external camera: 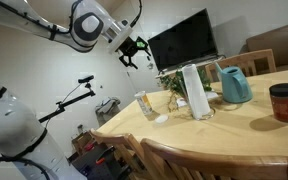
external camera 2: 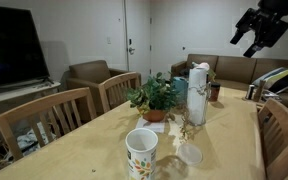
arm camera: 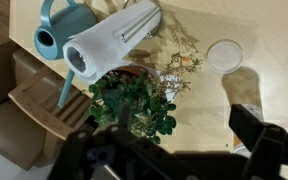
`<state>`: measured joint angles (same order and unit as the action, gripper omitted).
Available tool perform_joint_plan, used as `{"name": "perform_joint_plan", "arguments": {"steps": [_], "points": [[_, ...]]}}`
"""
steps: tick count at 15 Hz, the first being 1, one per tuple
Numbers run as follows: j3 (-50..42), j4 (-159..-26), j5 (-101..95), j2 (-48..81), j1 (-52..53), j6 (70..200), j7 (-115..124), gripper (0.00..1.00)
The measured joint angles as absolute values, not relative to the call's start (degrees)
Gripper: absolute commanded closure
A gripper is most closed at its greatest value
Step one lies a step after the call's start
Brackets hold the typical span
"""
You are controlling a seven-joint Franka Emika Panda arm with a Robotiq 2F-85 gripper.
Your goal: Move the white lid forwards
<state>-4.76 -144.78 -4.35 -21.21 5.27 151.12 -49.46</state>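
The white lid (external camera: 161,118) is a small flat round disc lying on the wooden table (external camera: 244,125), next to a patterned cup (external camera: 142,103). It also shows in an exterior view (external camera 2: 190,154) and in the wrist view (arm camera: 225,55). My gripper (external camera: 132,48) hangs high above the table, well apart from the lid, open and empty. It is at the top right in an exterior view (external camera 2: 259,30). In the wrist view its dark fingers (arm camera: 169,135) frame the bottom edge, with the lid far off at the upper right.
A tall white cylinder (external camera: 194,90), a potted plant (external camera: 172,88), a teal watering can (external camera: 234,85) and a red jar (external camera: 284,102) stand on the table behind the lid. Wooden chairs (external camera 2: 59,115) ring the table. A television (external camera: 182,42) stands at the wall.
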Motion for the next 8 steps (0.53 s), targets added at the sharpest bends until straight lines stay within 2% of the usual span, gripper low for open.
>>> {"name": "perform_joint_plan", "arguments": {"steps": [3, 8], "points": [[-6.52, -144.83, -0.69, -20.99, 7.45, 151.97, -52.58, 0.0], [-13.36, -145.09, 20.96, -17.28, 19.79, 155.7, -68.96, 0.0]]}}
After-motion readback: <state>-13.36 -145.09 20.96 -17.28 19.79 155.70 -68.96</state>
